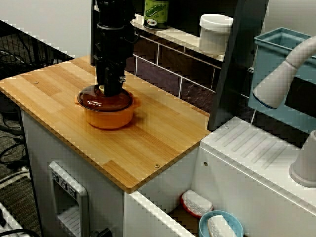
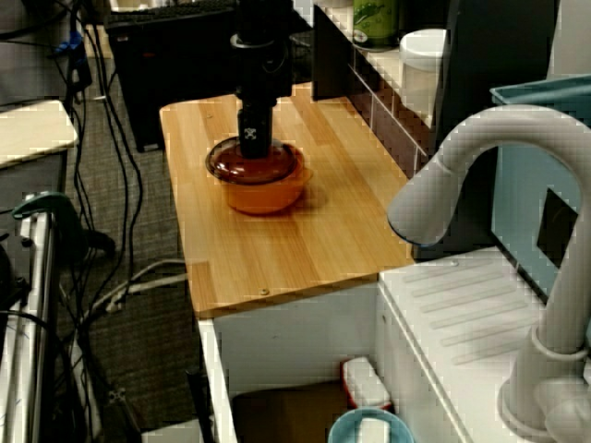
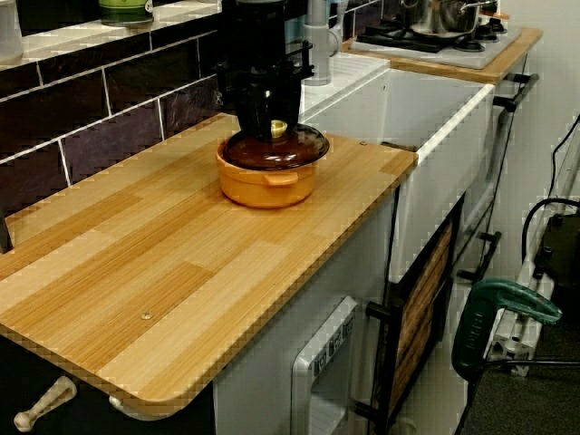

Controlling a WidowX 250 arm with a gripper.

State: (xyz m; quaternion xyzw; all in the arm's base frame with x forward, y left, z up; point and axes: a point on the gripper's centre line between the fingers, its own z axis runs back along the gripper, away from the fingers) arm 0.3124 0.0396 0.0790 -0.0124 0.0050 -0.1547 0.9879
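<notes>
In the view from the front corner, my claw (image 1: 112,90) stands straight down on the dark lid (image 1: 106,102) of the orange pot (image 1: 109,119), which sits on the counter (image 1: 163,133). The view from the sink side shows the same. In the view from the counter's end, my fingers sit at the lid's yellow knob (image 3: 278,129), but I cannot tell whether they are clamped on it.

I saw a green jar (image 1: 156,12) and white tub (image 1: 215,32) along the shelf's (image 1: 174,35) edge. A blue bowl (image 1: 237,223) lay in the sink (image 1: 148,210).

black arm (image 1: 111,34) hangs straight down from above, gripper (image 1: 112,90) pointed downward, fingers (image 3: 257,111) low and close together — too dark to tell if they're clamped
</notes>
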